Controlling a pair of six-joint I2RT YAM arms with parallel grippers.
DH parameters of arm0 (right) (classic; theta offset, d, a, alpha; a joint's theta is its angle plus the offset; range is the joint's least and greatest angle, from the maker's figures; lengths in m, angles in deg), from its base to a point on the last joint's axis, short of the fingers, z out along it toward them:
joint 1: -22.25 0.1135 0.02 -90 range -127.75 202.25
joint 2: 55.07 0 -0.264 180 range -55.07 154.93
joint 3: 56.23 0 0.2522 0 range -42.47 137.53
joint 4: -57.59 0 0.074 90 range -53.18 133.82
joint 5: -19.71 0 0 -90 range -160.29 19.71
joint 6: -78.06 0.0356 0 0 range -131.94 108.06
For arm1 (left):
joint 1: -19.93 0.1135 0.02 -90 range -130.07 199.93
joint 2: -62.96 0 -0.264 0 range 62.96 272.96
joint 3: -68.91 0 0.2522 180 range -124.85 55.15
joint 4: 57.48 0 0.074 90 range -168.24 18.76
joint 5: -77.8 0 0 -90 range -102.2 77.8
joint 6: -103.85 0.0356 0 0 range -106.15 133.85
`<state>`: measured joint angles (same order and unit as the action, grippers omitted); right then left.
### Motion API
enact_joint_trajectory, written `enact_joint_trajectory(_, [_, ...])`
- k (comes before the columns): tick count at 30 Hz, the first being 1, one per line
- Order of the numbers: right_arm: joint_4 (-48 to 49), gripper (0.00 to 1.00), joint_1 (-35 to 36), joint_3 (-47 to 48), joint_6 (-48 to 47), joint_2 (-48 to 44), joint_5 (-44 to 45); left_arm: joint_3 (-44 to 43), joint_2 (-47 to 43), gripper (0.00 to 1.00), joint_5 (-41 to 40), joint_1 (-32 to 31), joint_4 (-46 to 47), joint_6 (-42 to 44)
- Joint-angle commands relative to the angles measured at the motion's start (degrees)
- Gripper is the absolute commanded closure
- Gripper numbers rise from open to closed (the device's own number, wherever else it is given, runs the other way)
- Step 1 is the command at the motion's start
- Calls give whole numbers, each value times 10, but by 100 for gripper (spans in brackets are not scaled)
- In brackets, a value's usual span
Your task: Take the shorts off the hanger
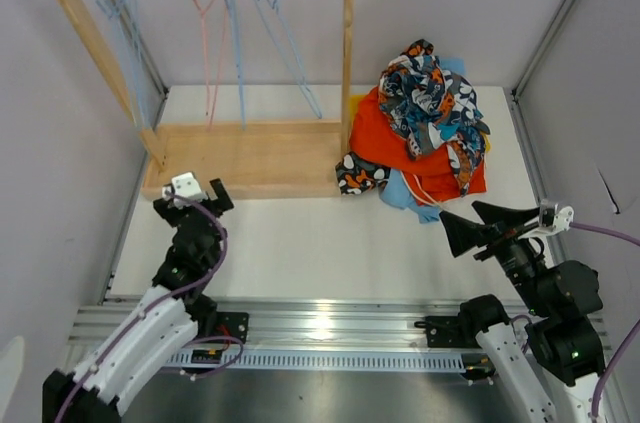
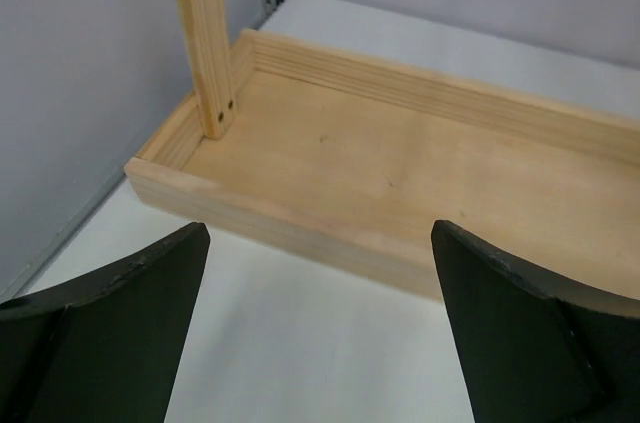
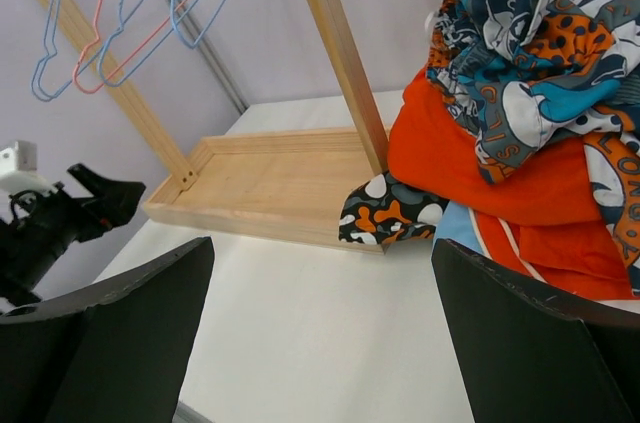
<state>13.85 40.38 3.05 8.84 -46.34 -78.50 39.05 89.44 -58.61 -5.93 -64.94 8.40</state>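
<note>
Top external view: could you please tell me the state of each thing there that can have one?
Rack: upright.
Hangers: bare, hanging on the rail.
Shorts: off the hangers, heaped on the table beside the rack.
Left gripper: open, empty.
Right gripper: open, empty.

I am holding my right gripper (image 3: 322, 255) spread wide over the white table (image 3: 300, 333), gripping nothing. At one o'clock the shorts are lying in a heap. The blue-orange-white print pair (image 3: 530, 53) is sitting on top of the plain orange pair (image 3: 470, 158). The camouflage pair (image 3: 390, 215) is poking out against the wooden rack (image 3: 270, 178) corner, with light blue fabric (image 3: 462, 228) showing beside it. Wire hangers (image 3: 120, 18) are hanging at eleven o'clock. The left gripper (image 3: 98, 199) is showing at nine o'clock.
</note>
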Motion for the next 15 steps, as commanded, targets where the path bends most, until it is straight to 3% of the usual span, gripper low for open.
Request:
enact_joint_trajectory(1, [21, 1, -1, -8, -13, 1, -40, 33, 160, 1, -109, -1, 241, 23])
enact_joint_trajectory(2, [19, 1, 5, -9, -14, 3, -37, 40, 202, 1, -123, -1, 302, 75])
enact_joint_trajectory(3, [17, 1, 17, -8, -14, 6, -33, 55, 245, 1, -120, 0, 444, 109])
enact_joint_trajectory(4, [12, 1, 23, -6, -15, 12, -29, 68, 288, 1, -117, 2, 510, 162])
enact_joint_trajectory(5, [10, 0, 30, -4, -18, 15, -28, 74, 366, 1, -94, 3, 564, 182])
enact_joint_trajectory(8, [4, 0, 52, -3, -20, 30, -21, 84, 473, 1, -43, 11, 707, 215])
enact_joint_trajectory(10, [3, 1, 59, -4, -19, 44, -21, 112, 504, 0, 31, 20, 803, 227])
enact_joint_trajectory(13, [-2, 1, 69, -3, -18, 53, -19, 127, 532, 0, 88, 50, 840, 202])
enact_joint_trajectory(15, [-2, 1, 72, -5, -19, 59, -16, 134, 481, 1, 184, 89, 778, 163])
